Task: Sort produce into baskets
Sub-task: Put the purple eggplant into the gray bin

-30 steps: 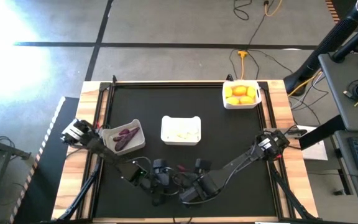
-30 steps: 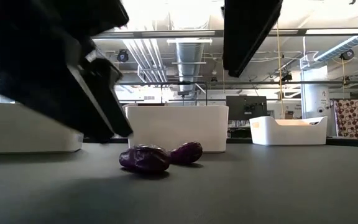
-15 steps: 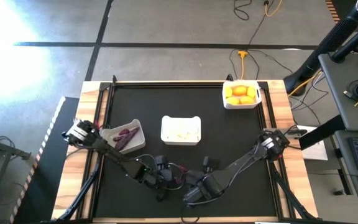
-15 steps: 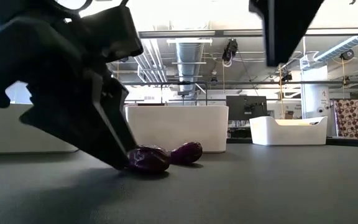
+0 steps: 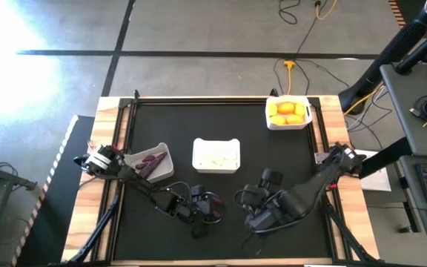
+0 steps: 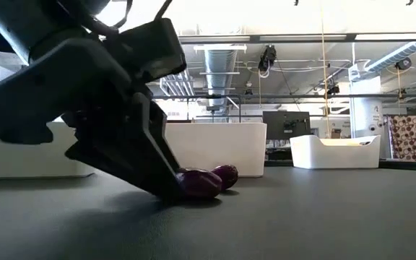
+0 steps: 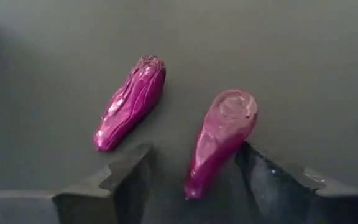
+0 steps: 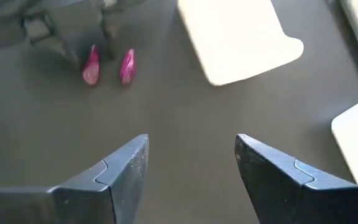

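Note:
Two small purple pieces of produce lie on the black table near its front middle. In the left wrist view one piece (image 7: 221, 140) lies between my left gripper's (image 7: 194, 180) open fingers, and the other (image 7: 132, 102) lies just outside them. In the low view the gripper (image 6: 172, 189) is down at the table by the pieces (image 6: 202, 182). My right gripper (image 8: 191, 168) hangs open above the table to their right, holding nothing. Three white baskets stand farther back: the left one (image 5: 150, 162) holds purple pieces, the middle one (image 5: 216, 156) white garlic, and the far right one (image 5: 288, 113) yellow lemons. My left gripper slants down from the table's left, its fingers on either side of the purple piece (image 7: 229, 124), which lies flat on the table along them. One finger (image 7: 260, 174) stands close against its side. Whether it touches the piece, I cannot tell.
Black table with wooden edges (image 5: 110, 148). Bare mat lies around the two pieces and in front of the baskets. My right arm (image 5: 310, 185) reaches in from the right edge. Cables run along the floor beyond the table.
My left gripper has sunk to the table and gone toward the right, so that its fingers now stand around one purple piece. My right gripper has risen and drawn back toward the table's right edge, out of the low view. The pieces have moved a little to the right.

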